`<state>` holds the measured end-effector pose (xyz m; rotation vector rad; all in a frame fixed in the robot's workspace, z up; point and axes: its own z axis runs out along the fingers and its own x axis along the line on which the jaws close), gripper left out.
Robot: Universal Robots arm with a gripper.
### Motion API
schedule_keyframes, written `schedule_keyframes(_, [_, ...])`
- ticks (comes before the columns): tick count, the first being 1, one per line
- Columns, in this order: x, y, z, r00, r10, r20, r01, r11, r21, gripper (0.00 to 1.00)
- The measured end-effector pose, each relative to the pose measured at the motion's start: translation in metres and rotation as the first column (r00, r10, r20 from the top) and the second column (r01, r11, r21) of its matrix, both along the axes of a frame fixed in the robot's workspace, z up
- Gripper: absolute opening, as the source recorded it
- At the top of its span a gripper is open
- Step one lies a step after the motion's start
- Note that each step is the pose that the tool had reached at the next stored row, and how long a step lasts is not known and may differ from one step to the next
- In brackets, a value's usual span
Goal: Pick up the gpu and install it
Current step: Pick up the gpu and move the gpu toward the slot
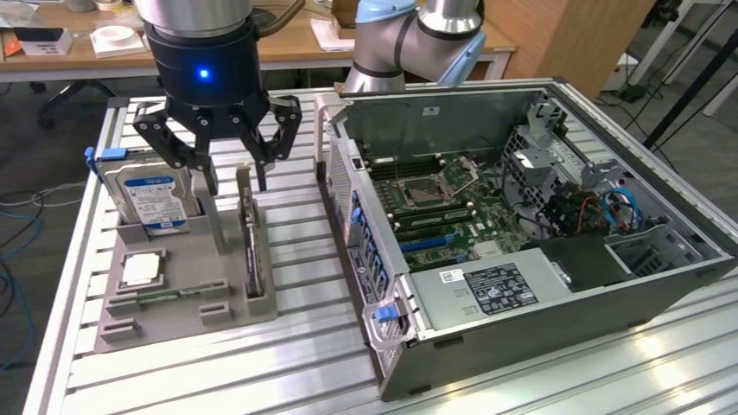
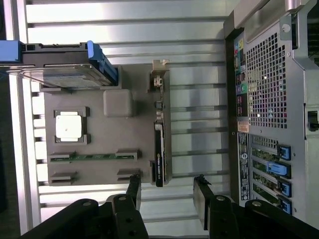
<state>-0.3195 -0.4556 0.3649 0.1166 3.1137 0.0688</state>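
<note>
In the exterior view, the end effector (image 1: pixel 237 180) hangs over the far end of a grey holder (image 1: pixel 225 281) on the slatted aluminium desk (image 1: pixel 185 380). Its black fingers are spread apart and hold nothing. The gpu (image 1: pixel 249 238) stands on edge in a slot of that holder, just below the fingertips, and whether they touch it cannot be told. A blue-labelled hard drive (image 1: pixel 150 197) stands at the exterior view's left of the card, with a processor chip (image 1: pixel 138 270) and a memory stick (image 1: pixel 168 296) lying nearer the camera. The open computer case (image 1: pixel 519 225) lies at the exterior view's right. In the wrist view, the end effector (image 2: pixel 167 194) has its fingertips (image 2: pixel 134 189) wide apart and clear of the gpu (image 2: pixel 159 144), whose thin edge lines up with the gap between them. The hard drive (image 2: pixel 60 69) stands in the holder, and the case (image 2: pixel 269 99) is to the right of the holder (image 2: pixel 109 134).
</note>
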Motion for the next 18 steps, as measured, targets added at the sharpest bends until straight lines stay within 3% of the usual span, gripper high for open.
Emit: schedule_keyframes(18, [0.0, 0.0, -0.0044, 1.0, 0.0, 0.0, 0.0, 1.0, 0.0, 0.55])
